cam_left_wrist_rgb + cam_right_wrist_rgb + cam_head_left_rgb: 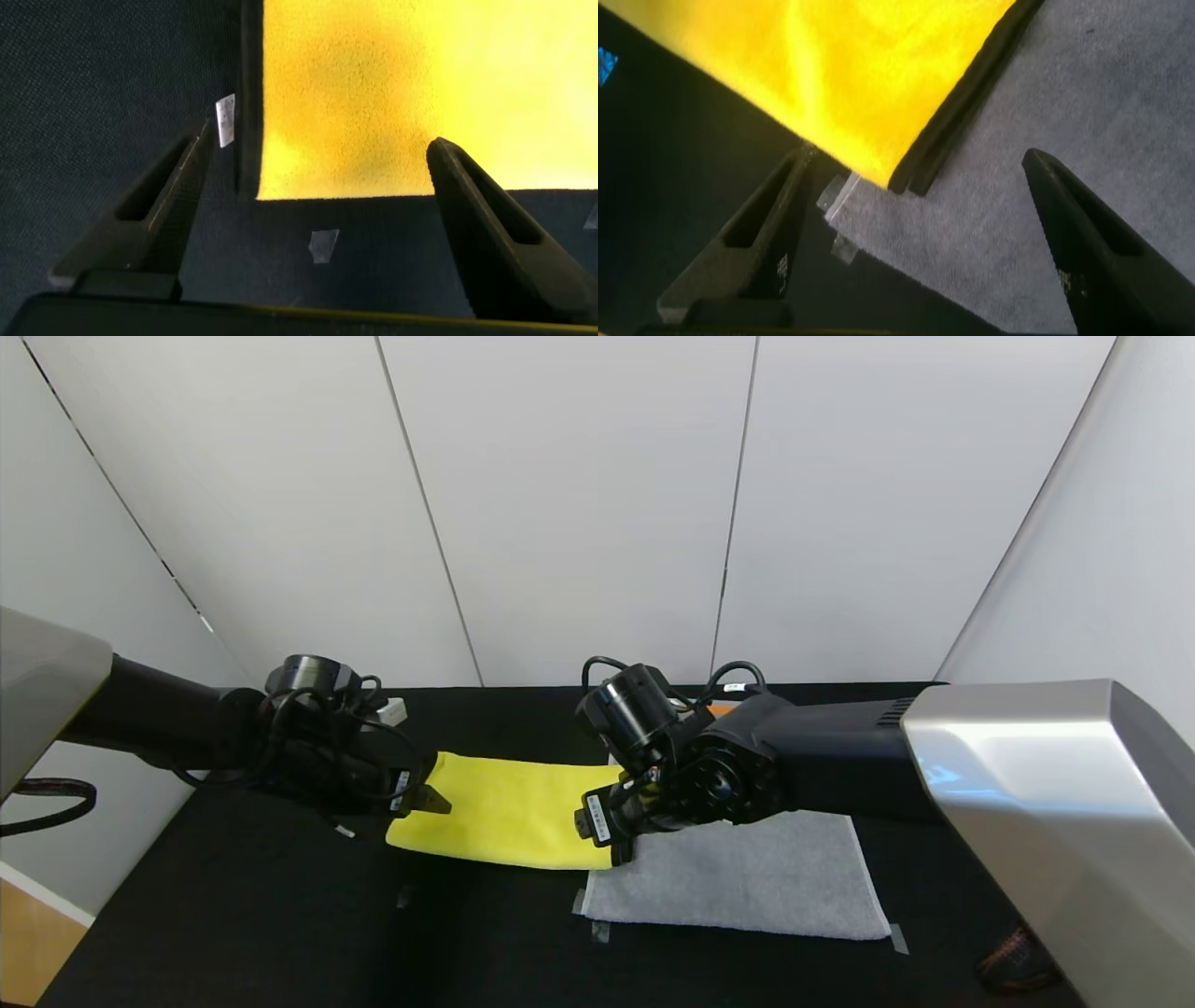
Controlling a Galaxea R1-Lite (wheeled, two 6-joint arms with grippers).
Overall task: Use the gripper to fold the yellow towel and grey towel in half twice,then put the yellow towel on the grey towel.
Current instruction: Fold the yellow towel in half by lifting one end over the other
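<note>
No containers on the black table [280,915]. Yellow towel [509,812] lay folded, flat, its right end overlapping grey towel [738,877]. Left gripper [422,800] at yellow's left end, right gripper [616,840] at the overlap; both w/ fingers spread, released, holding nothing.

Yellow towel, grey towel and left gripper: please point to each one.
yellow towel [509,812], head view, middle of its top face.
grey towel [747,882], head view, bare centre.
left gripper [318,219], left wrist view, between its fingers.
</note>
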